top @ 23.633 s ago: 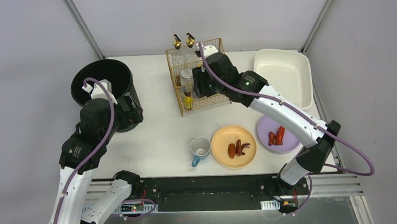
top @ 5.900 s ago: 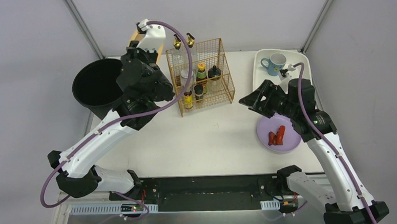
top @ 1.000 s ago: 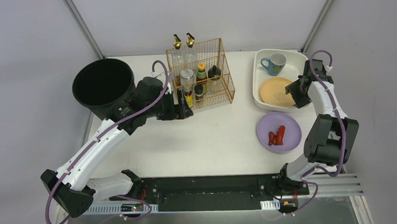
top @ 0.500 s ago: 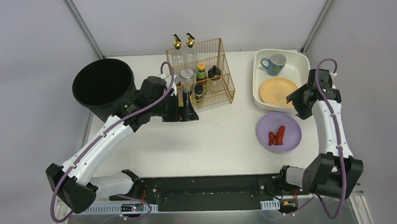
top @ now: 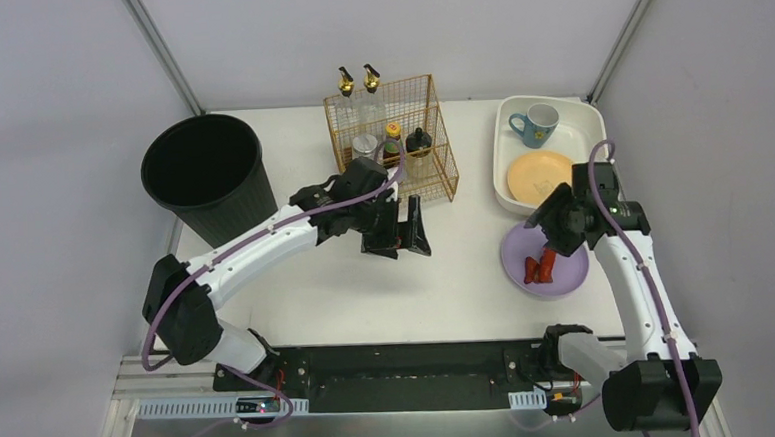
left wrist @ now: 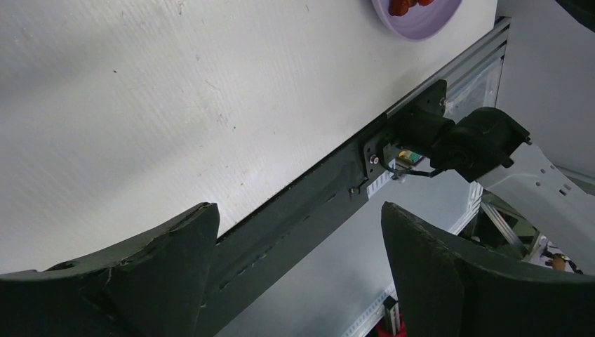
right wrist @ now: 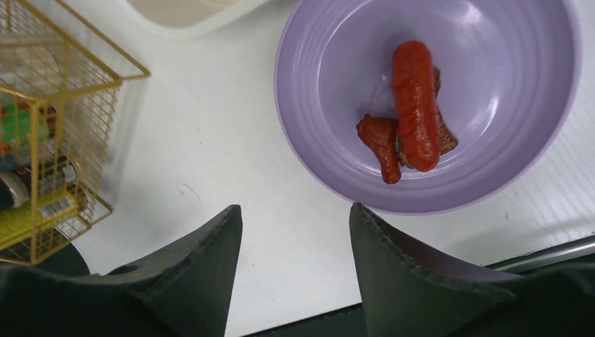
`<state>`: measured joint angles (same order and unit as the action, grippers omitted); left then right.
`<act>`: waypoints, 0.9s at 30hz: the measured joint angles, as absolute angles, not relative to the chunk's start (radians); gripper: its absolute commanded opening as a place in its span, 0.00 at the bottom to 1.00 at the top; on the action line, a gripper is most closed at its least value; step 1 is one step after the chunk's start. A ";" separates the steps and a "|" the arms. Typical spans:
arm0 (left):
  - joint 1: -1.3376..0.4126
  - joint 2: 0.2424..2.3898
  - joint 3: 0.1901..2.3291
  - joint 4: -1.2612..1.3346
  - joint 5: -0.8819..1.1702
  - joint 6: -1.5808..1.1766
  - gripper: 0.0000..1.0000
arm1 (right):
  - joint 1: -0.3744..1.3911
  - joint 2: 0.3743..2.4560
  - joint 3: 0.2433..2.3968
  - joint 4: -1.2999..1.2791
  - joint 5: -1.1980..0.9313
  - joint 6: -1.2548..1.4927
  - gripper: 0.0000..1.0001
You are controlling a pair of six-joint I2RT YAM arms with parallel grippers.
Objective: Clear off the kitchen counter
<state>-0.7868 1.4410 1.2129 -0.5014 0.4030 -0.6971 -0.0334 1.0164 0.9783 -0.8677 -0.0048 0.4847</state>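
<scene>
The white kitchen counter (top: 367, 290) carries a purple plate (top: 566, 267) with red sausage pieces (top: 542, 263) at the front right. My right gripper (top: 552, 228) hangs open and empty above the plate's back-left side. In the right wrist view the plate (right wrist: 505, 56) and sausages (right wrist: 414, 105) lie just beyond the open fingers (right wrist: 296, 209). My left gripper (top: 400, 240) is open and empty over the middle of the counter. In the left wrist view its fingers (left wrist: 298, 210) frame the counter's black front rail (left wrist: 309, 203), and the plate (left wrist: 421, 15) shows at the top edge.
A black bin (top: 201, 173) stands at the back left. A gold wire rack (top: 445, 170) with several bottles stands at the back middle. A cream tub (top: 587, 118) at the back right holds a blue mug (top: 537, 126) and an orange plate (top: 536, 176).
My left gripper has swung away from the gold rack, right and forward over the counter's middle. My right gripper has moved from beside the tub down to the purple plate.
</scene>
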 measured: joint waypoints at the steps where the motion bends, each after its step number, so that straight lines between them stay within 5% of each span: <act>1: -0.793 1.458 1.214 -0.492 0.403 -0.710 0.88 | -0.012 1.019 0.969 -0.864 -0.009 0.485 0.52; 10: -0.798 1.503 1.216 -0.429 0.392 -0.794 0.87 | 0.089 1.110 0.878 -0.781 0.011 0.525 0.00; 27: -0.796 1.491 1.213 -0.422 0.383 -0.823 0.87 | 0.109 1.313 0.790 -0.611 0.031 0.591 0.00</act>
